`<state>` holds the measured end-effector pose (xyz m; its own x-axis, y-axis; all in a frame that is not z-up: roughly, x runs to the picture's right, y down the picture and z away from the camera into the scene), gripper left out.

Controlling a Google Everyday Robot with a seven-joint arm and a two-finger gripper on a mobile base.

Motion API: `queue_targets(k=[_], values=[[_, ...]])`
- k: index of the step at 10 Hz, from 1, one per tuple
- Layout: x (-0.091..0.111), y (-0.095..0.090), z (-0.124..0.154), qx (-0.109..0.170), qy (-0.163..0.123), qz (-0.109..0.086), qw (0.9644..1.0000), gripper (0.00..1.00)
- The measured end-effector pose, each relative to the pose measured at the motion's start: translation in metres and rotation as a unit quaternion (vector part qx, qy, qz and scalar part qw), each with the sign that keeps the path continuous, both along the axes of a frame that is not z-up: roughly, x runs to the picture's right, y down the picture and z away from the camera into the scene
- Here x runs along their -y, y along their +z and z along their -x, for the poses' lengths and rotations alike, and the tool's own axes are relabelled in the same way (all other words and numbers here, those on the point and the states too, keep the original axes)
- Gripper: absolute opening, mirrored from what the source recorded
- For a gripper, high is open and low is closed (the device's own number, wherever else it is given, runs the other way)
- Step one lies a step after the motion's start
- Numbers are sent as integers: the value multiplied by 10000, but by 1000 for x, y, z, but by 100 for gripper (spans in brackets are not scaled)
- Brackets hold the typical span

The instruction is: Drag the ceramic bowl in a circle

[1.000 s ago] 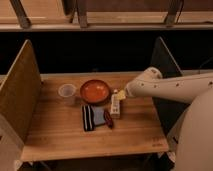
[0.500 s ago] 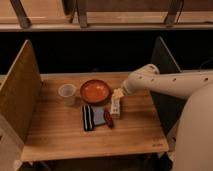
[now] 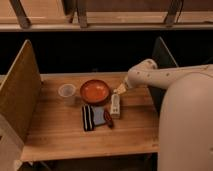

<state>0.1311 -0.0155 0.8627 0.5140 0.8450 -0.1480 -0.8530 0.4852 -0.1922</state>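
Note:
The ceramic bowl point(image 3: 94, 91) is round, shallow and orange-red with a darker rim. It sits on the wooden table point(image 3: 60, 130) at the back middle. My gripper point(image 3: 119, 90) is at the end of the white arm that reaches in from the right. It hangs just right of the bowl's rim, close to it, above the table. It does not touch the bowl.
A small translucent plastic cup point(image 3: 66, 93) stands left of the bowl. A dark striped packet point(image 3: 88, 117), a blue packet point(image 3: 99, 116) and a whitish box point(image 3: 115, 105) lie in front of the bowl. Wooden side panels point(image 3: 20, 95) flank the table.
The arm has swung left and back, bringing my gripper from above the whitish box up to the bowl's right rim. The bowl and cup have not moved.

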Motion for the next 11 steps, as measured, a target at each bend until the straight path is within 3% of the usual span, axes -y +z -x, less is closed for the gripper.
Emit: queue_targets(k=[3,6,11], values=[[1,29,24,64,-49,154,9998,80],[-5,56,54,336,-187,400,9985,80],[9,78,82,659,-494,454,9956,80]])
